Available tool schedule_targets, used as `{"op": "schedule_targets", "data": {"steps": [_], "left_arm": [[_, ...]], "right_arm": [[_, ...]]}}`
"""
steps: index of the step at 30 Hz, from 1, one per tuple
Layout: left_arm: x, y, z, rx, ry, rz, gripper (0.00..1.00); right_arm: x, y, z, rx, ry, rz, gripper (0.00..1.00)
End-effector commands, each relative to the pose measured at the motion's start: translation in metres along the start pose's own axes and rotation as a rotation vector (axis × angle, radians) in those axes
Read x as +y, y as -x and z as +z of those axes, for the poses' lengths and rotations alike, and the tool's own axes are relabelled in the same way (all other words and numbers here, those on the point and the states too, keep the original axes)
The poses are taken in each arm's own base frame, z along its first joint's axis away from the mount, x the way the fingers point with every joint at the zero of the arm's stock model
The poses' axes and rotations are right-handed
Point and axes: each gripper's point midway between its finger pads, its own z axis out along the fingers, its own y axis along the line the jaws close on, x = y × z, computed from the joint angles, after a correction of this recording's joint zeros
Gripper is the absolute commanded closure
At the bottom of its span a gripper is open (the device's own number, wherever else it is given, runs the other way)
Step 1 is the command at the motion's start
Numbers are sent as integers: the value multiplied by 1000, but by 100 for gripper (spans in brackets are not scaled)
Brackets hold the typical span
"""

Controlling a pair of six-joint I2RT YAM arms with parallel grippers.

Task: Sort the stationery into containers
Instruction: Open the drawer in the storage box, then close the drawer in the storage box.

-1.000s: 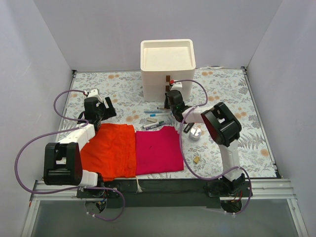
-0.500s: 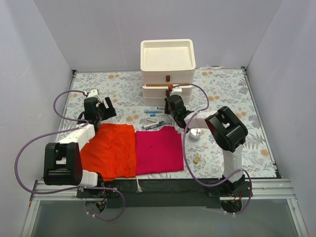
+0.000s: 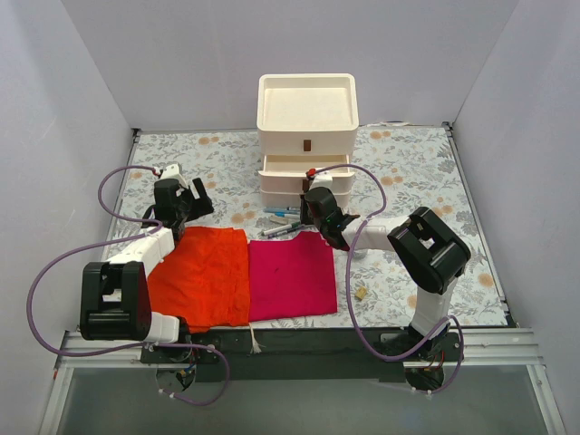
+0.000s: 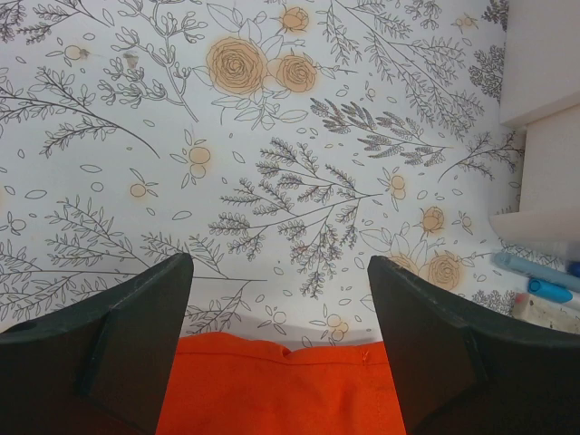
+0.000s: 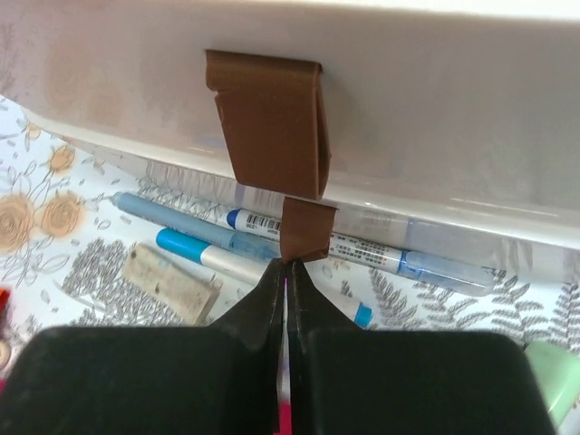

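Observation:
The cream-white drawer unit (image 3: 308, 113) stands at the back centre, and two lower drawers (image 3: 304, 170) jut out from its front. My right gripper (image 3: 314, 196) (image 5: 286, 264) is shut, pinching the tip of the lower brown pull tab (image 5: 306, 228) under a drawer front (image 5: 417, 109). Blue, grey and white pens (image 3: 283, 222) (image 5: 195, 249) and a tan block (image 5: 172, 283) lie on the table just below the drawers. A tiny tan piece (image 3: 362, 292) lies further forward. My left gripper (image 3: 201, 195) (image 4: 281, 263) hangs open and holds nothing, above the orange cloth's far edge.
An orange cloth (image 3: 204, 276) (image 4: 281, 390) and a magenta cloth (image 3: 292, 276) lie side by side on the flowered table cover (image 3: 408, 163). Grey walls close in the left, back and right. Purple cables loop from both arms.
My right gripper has drawn back toward the near edge with the pull tab, and the lower drawers have slid out of the unit. The left arm has not moved.

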Motion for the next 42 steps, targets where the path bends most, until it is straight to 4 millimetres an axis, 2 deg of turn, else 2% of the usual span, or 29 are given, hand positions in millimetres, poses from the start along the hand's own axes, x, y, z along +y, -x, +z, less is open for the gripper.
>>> {"op": "schedule_targets", "data": {"steps": [1, 5, 7, 8, 9, 11, 12, 13, 15, 16, 18, 20, 21, 24, 29, 32, 38, 42], "left_arm": [[-5, 1, -6, -1, -35, -3, 21], [-6, -1, -6, 9, -37, -3, 21], [-12, -2, -6, 27, -69, -1, 21], [-17, -4, -6, 38, -100, -1, 22], [-44, -10, -13, 84, -256, 2, 25], [-79, -12, -23, 128, -472, 28, 47], [-104, -18, -38, 176, -646, 20, 64], [-116, -13, -42, 181, -703, -30, 100], [-127, -18, -38, 248, -752, -97, 100], [-137, -19, -43, 273, -817, -113, 100], [-150, -31, -39, 333, -861, -147, 100], [-167, -28, -40, 321, -931, -158, 100], [-172, -27, -34, 317, -942, -165, 100], [-197, -10, -30, 281, -1015, -159, 100], [-229, 4, -35, 264, -1088, -178, 100], [-237, 13, -29, 243, -1091, -204, 100], [-238, 18, 1, 147, -1031, -178, 100], [-239, 30, 18, 72, -1007, -148, 100]], "right_arm": [[22, -7, -18, 30, 71, 10, 99], [23, -12, -21, 46, 89, 0, 99], [23, -13, -23, 46, 93, -7, 99], [24, -12, -23, 45, 98, -24, 99], [25, -11, -24, 43, 106, -35, 99], [24, -12, -24, 44, 104, -44, 99], [23, -10, -24, 39, 101, -43, 99], [24, -9, -25, 35, 106, -40, 99], [25, -8, -26, 27, 110, -33, 99], [25, -7, -26, 26, 111, -32, 99], [25, -7, -24, 20, 111, -33, 99], [23, -8, -22, 20, 103, -34, 99], [23, -7, -21, 17, 103, -34, 99], [18, -9, -21, 18, 93, -28, 99], [12, -13, -21, 26, 81, -25, 99], [9, -15, -21, 31, 78, -27, 99], [7, -15, -19, 29, 69, -28, 99], [6, -11, -17, 18, 66, -32, 99]]}}
